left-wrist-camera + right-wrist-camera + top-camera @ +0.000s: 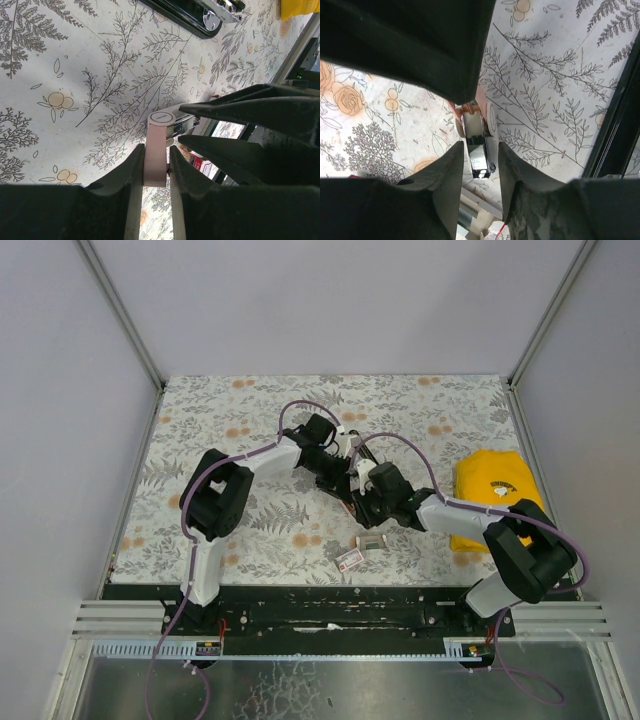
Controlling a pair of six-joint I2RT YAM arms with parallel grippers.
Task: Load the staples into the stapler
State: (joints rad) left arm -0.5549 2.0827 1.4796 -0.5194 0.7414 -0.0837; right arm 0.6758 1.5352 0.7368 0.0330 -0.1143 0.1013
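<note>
My left gripper (156, 160) is shut on a pale pink bar (156, 150) with a round white end. A shiny metal staple channel (481, 150) runs from that end. It lies below and between the fingers of my right gripper (479, 155), which stand apart on either side without touching it. A slim glossy black stapler arm (185, 15) with a chrome tip lies on the table beyond. I cannot tell whether it joins the held bar. In the top view both grippers, left (345, 472) and right (362, 495), meet at the table's middle and hide the stapler.
Two small staple boxes (372, 542) (350, 558) lie on the floral table cover near the front edge, one also showing in the left wrist view (202, 165). A folded yellow cloth (495, 495) lies at the right. Grey walls enclose the table.
</note>
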